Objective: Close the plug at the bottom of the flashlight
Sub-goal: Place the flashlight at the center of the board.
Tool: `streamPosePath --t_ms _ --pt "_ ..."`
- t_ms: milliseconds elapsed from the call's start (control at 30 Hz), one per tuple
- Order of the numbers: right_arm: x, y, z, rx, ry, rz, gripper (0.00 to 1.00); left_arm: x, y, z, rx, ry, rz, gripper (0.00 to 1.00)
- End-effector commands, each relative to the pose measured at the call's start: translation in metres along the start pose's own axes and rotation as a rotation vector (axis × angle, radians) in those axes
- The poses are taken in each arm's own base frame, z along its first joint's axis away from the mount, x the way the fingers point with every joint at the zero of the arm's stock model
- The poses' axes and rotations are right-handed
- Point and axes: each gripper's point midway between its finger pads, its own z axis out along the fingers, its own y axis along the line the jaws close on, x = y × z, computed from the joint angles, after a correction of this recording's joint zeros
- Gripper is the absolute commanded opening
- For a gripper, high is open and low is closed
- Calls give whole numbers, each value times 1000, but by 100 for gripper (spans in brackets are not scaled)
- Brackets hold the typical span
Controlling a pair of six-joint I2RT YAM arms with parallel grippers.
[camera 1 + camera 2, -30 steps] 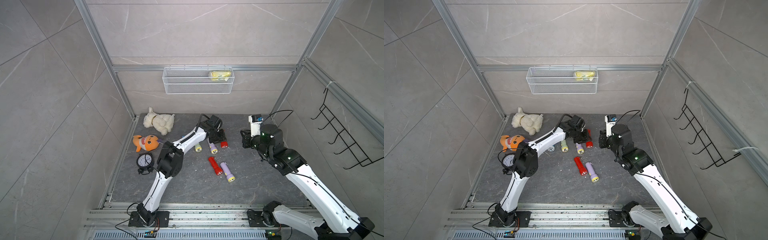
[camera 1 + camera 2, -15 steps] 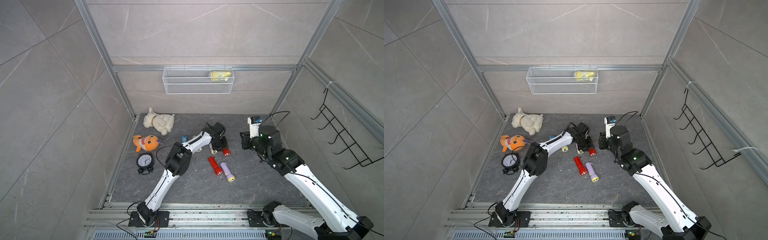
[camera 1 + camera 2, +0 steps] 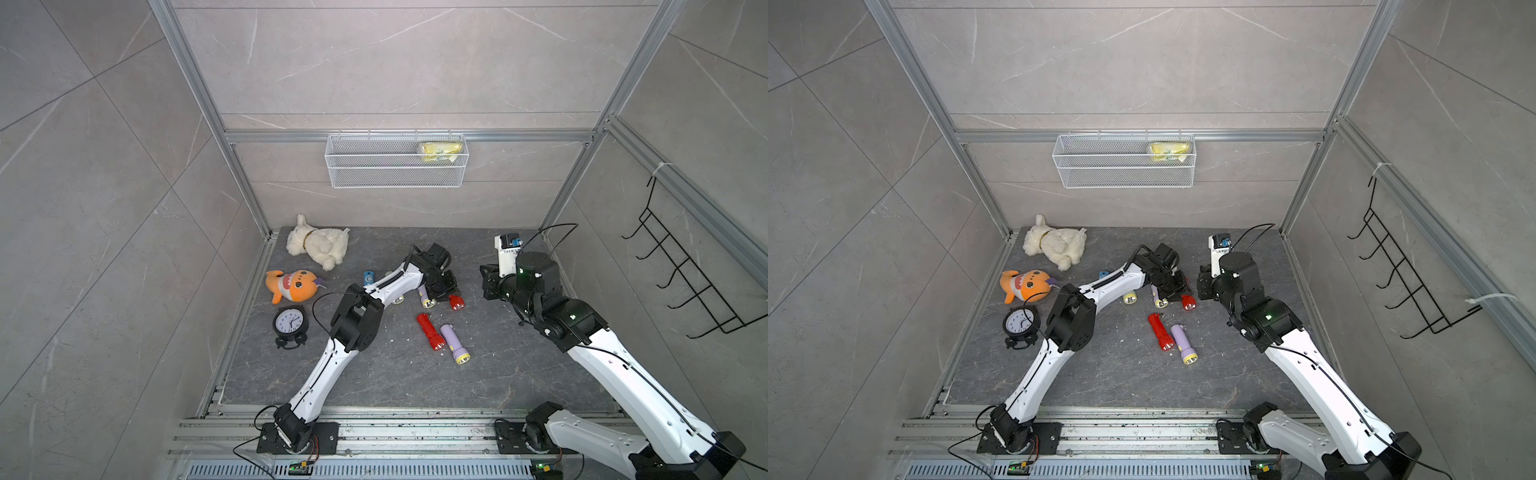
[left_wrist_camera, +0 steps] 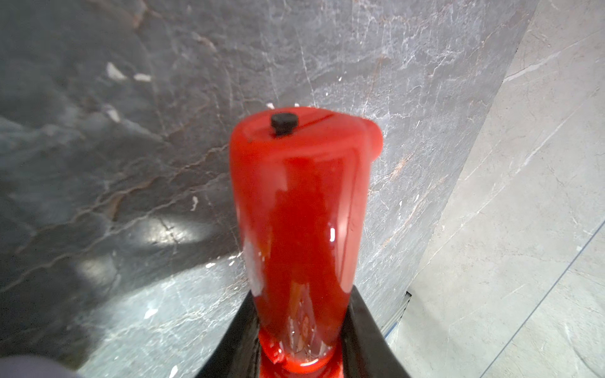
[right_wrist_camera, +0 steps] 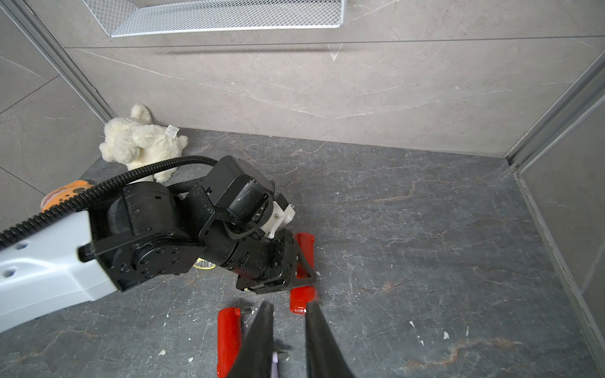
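- white plush dog (image 3: 318, 247), orange plush fish (image 3: 293, 286), black alarm clock (image 3: 290, 324): all on the tabletop (image 3: 415, 382), well off to the left of the left hand, apart from each other.
- small blue item (image 3: 368, 277): left of the left hand, just beside its forearm; too small to tell what it is.
- yellow flashlight (image 3: 1129, 298): lying down, partly under the left arm.
- purple flashlight (image 3: 424, 300): lying just left of the left hand, partly covered by it.
- left hand (image 4: 302, 327): pinching the red flashlight (image 4: 298, 212) near its head end, one black finger (image 4: 239, 340) on each side.
- The head pokes out in front of the hand in both top views; can't tell if it touches the tabletop.
- plug (image 4: 284, 122): small black knob on the flashlight's tail face, the end farthest from the left hand; stands proud of the face.
- second red flashlight (image 3: 430, 332) and second purple flashlight (image 3: 453, 343): lying just beside each other, in front of the left hand, not held.
- right hand (image 5: 288, 306): fingers slightly parted with a narrow gap, nothing between them. It is just right of the left hand, but well above it, not touching.
- wire basket (image 3: 395, 166): on the back wall, above and behind both hands; yellow packet (image 3: 440, 150) at its right end.
- black hook rack (image 3: 685, 282): on the side wall, well right of the right hand.
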Motion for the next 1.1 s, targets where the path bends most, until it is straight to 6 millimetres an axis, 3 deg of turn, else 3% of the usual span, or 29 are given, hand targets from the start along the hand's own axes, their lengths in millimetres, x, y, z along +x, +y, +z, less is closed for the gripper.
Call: streamPosePath --t_ms 0,67,267,433,633,700,733,800,900,967,1067 --pt "2 -3 4 15 -5 13 21 2 -8 -5 41 23 0 34" --pt "2 -3 4 15 -6 13 21 0 -8 -6 48 18 -7 43" --pt "1 -4 2 18 -14 15 21 1 -4 -2 53 27 -19 56" --pt "3 -4 4 20 -12 15 21 -2 -12 -9 71 6 0 57" --pt "7 -3 9 13 5 16 21 -5 -70 -63 187 -75 105 57" --pt "7 -1 9 8 8 15 21 -1 -86 -83 212 -96 140 57" --pt "7 -1 10 7 9 14 21 5 -101 -105 237 -119 174 57" --pt "8 0 11 4 12 15 21 14 -108 -126 235 -153 219 57" --pt "7 2 12 -3 18 15 21 32 -98 -148 197 -179 262 57" --pt "8 2 13 -7 23 14 21 47 -76 -152 145 -168 259 56" --pt "8 4 14 -15 32 11 21 73 -27 -149 43 -149 225 51"
